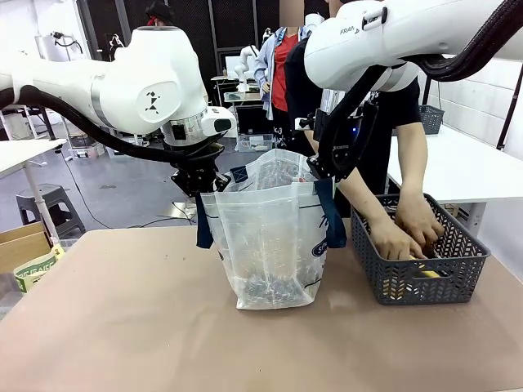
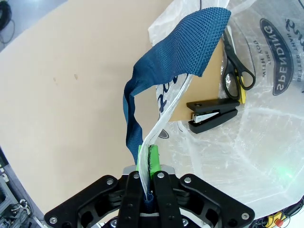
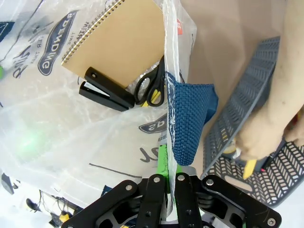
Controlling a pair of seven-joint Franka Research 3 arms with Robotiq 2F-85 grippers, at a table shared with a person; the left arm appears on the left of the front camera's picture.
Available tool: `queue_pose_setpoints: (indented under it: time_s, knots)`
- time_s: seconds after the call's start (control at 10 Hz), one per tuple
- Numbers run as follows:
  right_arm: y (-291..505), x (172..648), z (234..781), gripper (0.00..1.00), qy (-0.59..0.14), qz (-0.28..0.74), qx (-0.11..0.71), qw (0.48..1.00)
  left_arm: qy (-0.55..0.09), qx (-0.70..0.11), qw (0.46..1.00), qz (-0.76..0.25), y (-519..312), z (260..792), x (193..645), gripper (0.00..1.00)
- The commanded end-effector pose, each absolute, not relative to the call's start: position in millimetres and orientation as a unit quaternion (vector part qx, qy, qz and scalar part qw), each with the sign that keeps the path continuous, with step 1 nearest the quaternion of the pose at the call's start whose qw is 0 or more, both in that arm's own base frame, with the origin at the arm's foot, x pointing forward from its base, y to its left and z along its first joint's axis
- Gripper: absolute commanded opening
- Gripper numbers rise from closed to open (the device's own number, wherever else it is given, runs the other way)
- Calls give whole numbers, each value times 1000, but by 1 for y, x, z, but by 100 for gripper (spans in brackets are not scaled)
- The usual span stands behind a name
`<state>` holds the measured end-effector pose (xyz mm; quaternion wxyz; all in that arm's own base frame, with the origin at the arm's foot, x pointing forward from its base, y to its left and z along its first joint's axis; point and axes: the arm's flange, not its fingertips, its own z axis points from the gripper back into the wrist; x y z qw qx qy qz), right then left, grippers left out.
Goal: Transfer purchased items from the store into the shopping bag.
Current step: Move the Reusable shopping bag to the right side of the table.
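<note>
1. Shopping bag [image 1: 270, 245]: upright at the middle of the table [image 1: 122, 327]. The film looks thin, limp and slippery, so grip it at the rim or straps.
2. Left gripper [image 2: 146, 154]: jaws clamped on the bag's rim.
3. Right gripper [image 3: 167, 156]: jaws clamped on the opposite rim, mouth spread.
4. Stapler [image 2: 211, 114], scissors [image 2: 235, 66]: inside the bag.
5. Basket [image 1: 409, 282]: near the right edge, with the person's hands [image 1: 409, 229] inside.

The shopping bag [image 1: 270, 237], translucent white with navy straps and an oval logo, is standing upright and open on the desk [image 1: 122, 327], its rim being pinched on either side by the left hand [image 1: 196, 181] and right hand [image 1: 319, 173]. A black stapler [image 2: 212, 115], black-and-yellow scissors [image 2: 236, 71] and a brown spiral notebook [image 3: 118, 42] are lying inside. The dark grey lattice basket [image 1: 417, 282] is sitting just beside the bag, holding a yellow-and-black item [image 3: 250, 167]
</note>
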<state>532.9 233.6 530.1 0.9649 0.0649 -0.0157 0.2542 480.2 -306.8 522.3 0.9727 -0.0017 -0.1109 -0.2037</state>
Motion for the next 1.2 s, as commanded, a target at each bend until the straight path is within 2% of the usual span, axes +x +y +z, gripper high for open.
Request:
queue_pose_setpoints:
  time_s: [0.0, 1.1]
  knots:
    - [233, 533, 530, 0, -15, 254, 65, 965, -111, -1, 973, -202, -306, 522, 479, 0]
    - [233, 533, 530, 0, -15, 254, 65, 965, -111, -1, 973, -202, -306, 522, 479, 0]
